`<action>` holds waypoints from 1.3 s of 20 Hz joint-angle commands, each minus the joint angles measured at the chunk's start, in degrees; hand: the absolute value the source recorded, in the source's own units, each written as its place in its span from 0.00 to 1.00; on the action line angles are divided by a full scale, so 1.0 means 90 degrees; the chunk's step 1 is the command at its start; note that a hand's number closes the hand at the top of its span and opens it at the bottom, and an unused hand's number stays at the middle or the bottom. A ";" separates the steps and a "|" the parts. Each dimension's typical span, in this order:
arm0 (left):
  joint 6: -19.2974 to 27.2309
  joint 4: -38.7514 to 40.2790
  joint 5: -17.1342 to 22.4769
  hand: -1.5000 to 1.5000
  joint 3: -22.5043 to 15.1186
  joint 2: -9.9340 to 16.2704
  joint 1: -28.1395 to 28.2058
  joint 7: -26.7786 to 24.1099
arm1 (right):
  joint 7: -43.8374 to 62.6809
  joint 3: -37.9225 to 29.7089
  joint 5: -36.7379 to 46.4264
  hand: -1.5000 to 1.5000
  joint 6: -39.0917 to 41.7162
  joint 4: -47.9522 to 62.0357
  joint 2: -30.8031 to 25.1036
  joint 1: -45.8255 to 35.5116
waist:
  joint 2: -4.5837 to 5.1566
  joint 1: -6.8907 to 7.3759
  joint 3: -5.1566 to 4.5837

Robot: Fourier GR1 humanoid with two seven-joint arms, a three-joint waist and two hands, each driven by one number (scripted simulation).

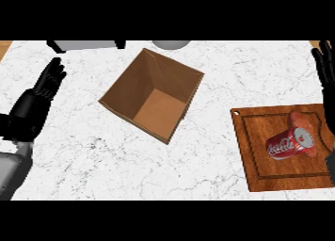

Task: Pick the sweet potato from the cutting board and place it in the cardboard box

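Still at the reach step, nothing grasped. Orange-brown, lumpy sweet potato point(306, 119) lying on the dark wooden cutting board point(257, 155) at the right, touching a glossy red soda can point(290, 145) standing upright. Right hand point(331, 66) at the right edge beside the board, fingers straight and holding nothing; left hand point(46, 84) resting open at left. Next: lower onto the potato, avoiding the can. Open brown cardboard box point(154, 94) mid-bench, tilted, on white veined marble bench point(219, 56).
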 commanded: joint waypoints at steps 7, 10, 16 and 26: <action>0.0644 0.0693 -0.0624 0.50 0.0232 0.0548 0.0743 0.0539 | -0.0700 0.0095 0.0296 0.00 0.2677 0.0078 -0.2090 0.0394 | -0.0010 0.0650 -0.0289; 0.0926 0.0928 -0.0763 0.50 0.0325 0.0593 0.0955 0.0702 | -0.1779 0.0405 0.0663 0.00 0.3629 0.1054 -0.2376 0.1522 | 0.0168 0.0502 -0.0108; 0.1196 0.0912 -0.0918 0.50 0.0234 0.0372 0.0963 0.0808 | -0.4183 -0.0405 -0.0709 0.00 0.5408 0.3220 -0.2125 0.1704 | 0.0136 0.0579 -0.0094; 0.1261 0.1101 -0.1184 0.50 0.0084 0.0214 0.0768 0.0707 | -0.5838 0.0357 0.1992 0.00 0.4640 0.3867 -0.3905 0.1015 | 0.0160 0.0725 -0.0129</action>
